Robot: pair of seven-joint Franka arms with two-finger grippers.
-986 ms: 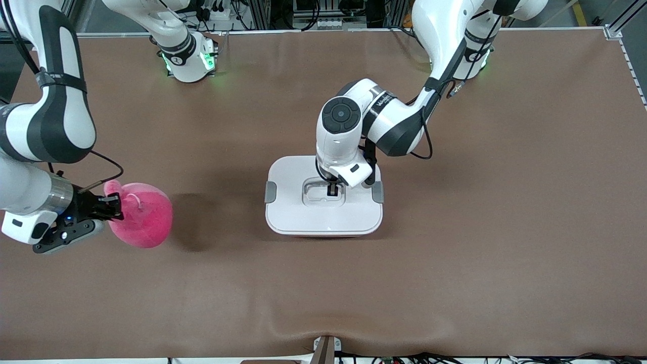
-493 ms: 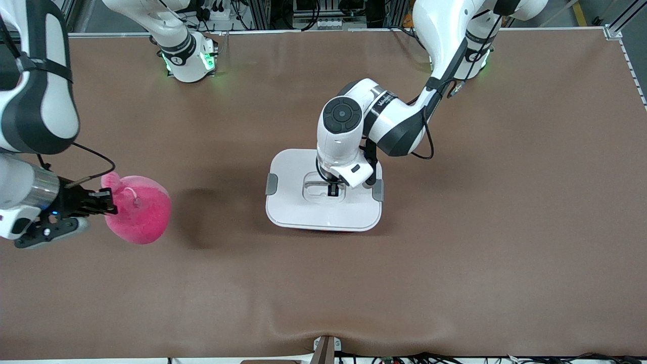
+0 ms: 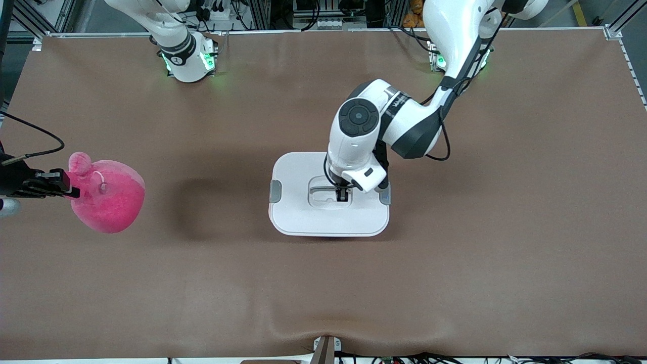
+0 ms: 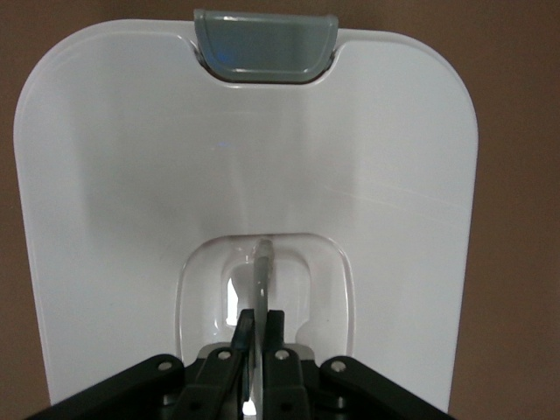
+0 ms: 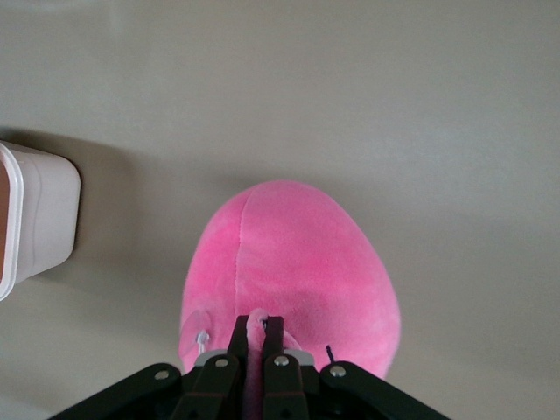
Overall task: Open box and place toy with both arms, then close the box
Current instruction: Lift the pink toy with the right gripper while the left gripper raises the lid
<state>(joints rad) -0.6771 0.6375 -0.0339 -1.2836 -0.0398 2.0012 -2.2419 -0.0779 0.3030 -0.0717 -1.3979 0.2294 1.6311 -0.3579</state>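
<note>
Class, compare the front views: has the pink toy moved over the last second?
Yes. The toy, held in the shut right gripper, has shifted toward the right arm's end of the table, farther from the box at the middle.

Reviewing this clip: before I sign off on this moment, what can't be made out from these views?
- Box interior: hidden by the white lid in the front view.
- Toy's face: not visible in either view that shows it.
- Right tool: its body is cut off by the front view's edge.
</note>
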